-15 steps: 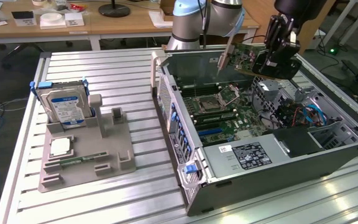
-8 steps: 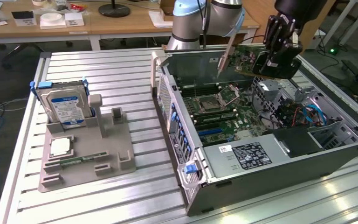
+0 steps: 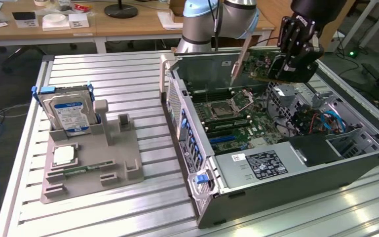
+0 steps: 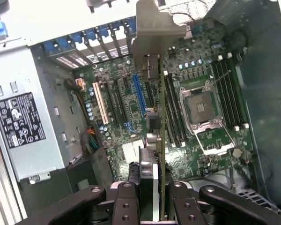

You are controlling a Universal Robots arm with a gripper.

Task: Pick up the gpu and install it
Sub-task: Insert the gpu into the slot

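The gpu is a green circuit card with a silver end bracket. It hangs in the air above the open computer case, over the back part of the motherboard. My black gripper is shut on the end of the card away from the bracket. In the wrist view the gpu stands edge-on between my fingers. Its bracket points toward the case's rear wall. Below it lie the blue expansion slot and the CPU socket. The card is clear of the board.
A grey fixture tray on the slatted table at the exterior view's left holds a blue-labelled hard drive, a chip and a memory stick. The power supply and drive cage fill the case's near end.
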